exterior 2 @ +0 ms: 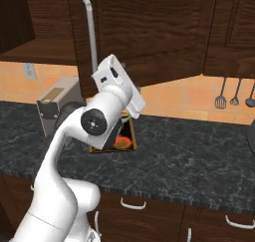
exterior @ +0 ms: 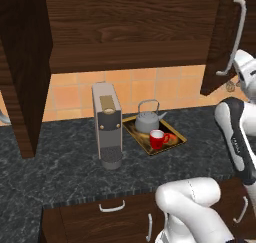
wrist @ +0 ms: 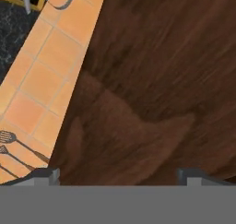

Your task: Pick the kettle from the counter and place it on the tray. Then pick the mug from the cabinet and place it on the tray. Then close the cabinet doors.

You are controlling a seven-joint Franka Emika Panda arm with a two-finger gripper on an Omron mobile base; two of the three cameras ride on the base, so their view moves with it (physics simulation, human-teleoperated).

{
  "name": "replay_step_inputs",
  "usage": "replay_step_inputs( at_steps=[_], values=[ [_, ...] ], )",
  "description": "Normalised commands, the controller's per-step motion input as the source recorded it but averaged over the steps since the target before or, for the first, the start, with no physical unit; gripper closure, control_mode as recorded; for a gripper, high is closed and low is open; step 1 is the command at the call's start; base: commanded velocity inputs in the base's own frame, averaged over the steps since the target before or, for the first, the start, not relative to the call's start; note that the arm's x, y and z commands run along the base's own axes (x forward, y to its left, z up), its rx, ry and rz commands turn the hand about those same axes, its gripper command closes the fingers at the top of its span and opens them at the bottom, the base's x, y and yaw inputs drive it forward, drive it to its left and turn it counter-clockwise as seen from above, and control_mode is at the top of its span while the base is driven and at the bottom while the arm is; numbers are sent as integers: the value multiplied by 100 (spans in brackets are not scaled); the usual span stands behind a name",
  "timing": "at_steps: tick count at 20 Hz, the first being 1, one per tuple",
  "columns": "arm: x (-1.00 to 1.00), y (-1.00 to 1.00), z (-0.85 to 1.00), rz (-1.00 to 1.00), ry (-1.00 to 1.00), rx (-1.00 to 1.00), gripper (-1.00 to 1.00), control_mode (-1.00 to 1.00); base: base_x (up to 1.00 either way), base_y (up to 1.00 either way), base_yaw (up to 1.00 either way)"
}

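Observation:
The grey kettle [exterior: 147, 121] and the red mug [exterior: 158, 138] both stand on the gold-rimmed tray [exterior: 179, 136], which lies on the dark marbled counter [exterior: 65, 167]. Both doors of the brown cabinet [exterior: 130, 52] stand swung out. The left door [exterior: 25, 72] is at the far left and the right door [exterior: 220, 37] carries a silver bar handle [exterior: 238, 34]. In the hand view my gripper [wrist: 117, 176] is open, its fingertips wide apart and close to the right door's wood face [wrist: 152, 80], with nothing between them. The same door [exterior 2: 159, 37] and its handle [exterior 2: 90, 37] stand just behind my hand.
A tall grey coffee machine [exterior: 107, 127] stands left of the tray. Kitchen utensils [exterior 2: 234, 96] hang on the orange tiled wall at the right. Drawers with curved silver handles [exterior: 112, 207] sit under the counter edge. My arm [exterior: 240, 132] rises at the right.

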Motion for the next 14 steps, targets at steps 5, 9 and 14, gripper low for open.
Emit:
replay_step_inputs(
  at_steps=[5,9,14],
  values=[
    [81,12,0,-21,18,1,-100,-100,0,0,0],
    [80,0,0,-6,17,4,-100,-100,0,0,0],
    [79,1,0,-6,17,1,-100,-100,0,0,0]
  ],
)
